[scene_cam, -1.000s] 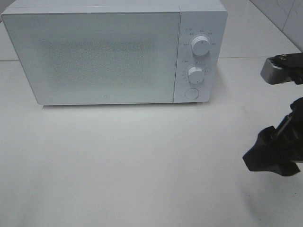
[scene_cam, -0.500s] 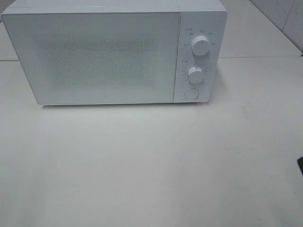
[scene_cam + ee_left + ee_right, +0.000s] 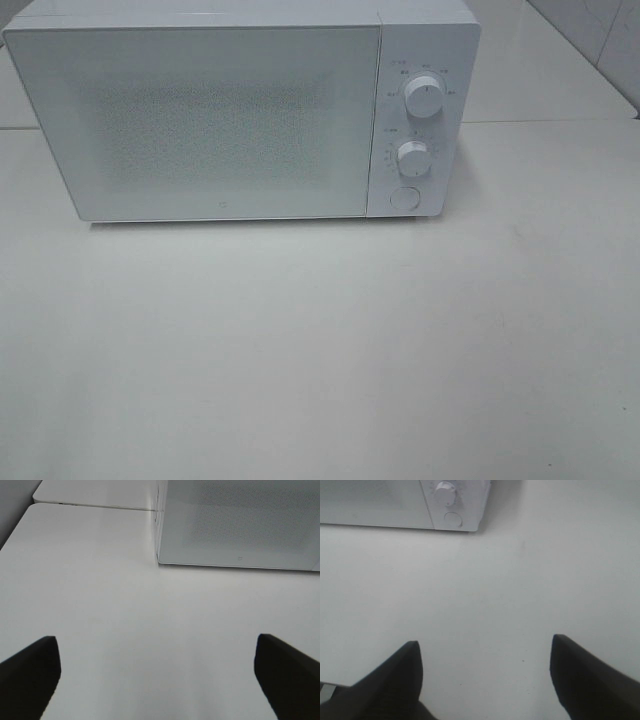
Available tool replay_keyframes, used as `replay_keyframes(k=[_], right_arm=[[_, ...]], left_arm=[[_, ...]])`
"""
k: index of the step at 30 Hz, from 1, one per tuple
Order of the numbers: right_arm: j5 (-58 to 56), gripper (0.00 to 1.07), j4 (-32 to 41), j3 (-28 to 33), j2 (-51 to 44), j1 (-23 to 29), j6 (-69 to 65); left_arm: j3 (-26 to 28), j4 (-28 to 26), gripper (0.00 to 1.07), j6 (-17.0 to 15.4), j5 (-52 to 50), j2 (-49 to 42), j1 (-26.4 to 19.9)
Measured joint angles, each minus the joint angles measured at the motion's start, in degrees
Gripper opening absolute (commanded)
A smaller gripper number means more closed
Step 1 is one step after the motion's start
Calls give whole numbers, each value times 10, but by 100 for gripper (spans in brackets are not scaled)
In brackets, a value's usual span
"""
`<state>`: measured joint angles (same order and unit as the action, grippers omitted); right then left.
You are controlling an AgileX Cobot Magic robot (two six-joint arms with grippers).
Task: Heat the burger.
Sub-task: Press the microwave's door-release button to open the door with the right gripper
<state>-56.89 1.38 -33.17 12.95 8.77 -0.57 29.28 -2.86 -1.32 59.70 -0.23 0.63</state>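
The burger is out of view in every frame. A white microwave (image 3: 240,110) stands at the back of the white table (image 3: 320,350) with its door shut; two dials (image 3: 424,98) and a round button (image 3: 404,198) sit on its right panel. Neither arm shows in the exterior high view. In the left wrist view my left gripper (image 3: 157,672) is open over bare table, short of the microwave's left front corner (image 3: 159,560). In the right wrist view my right gripper (image 3: 485,672) is open and empty, with the microwave's button (image 3: 453,519) farther ahead.
The table's left edge (image 3: 15,535) runs beside the left gripper's side, with a second white surface (image 3: 95,492) behind it. A tiled wall (image 3: 600,40) rises at the back right.
The right arm, seen at the right edge a second ago, has drawn back out of the exterior high view. The microwave has not moved.
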Motion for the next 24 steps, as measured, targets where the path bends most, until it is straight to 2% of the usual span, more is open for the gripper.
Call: replay_keyframes(k=[6,10,24], right_arm=[[-5,70,-9,40,-82,-39,-10],[-5,70,-14,42,-123,-46,-14],[-5,70,-14,42,-132,-46,-23]], left_arm=[[0,0,98,0,0,0,0],[0,0,98,0,0,0,0],[0,0,98,0,0,0,0]])
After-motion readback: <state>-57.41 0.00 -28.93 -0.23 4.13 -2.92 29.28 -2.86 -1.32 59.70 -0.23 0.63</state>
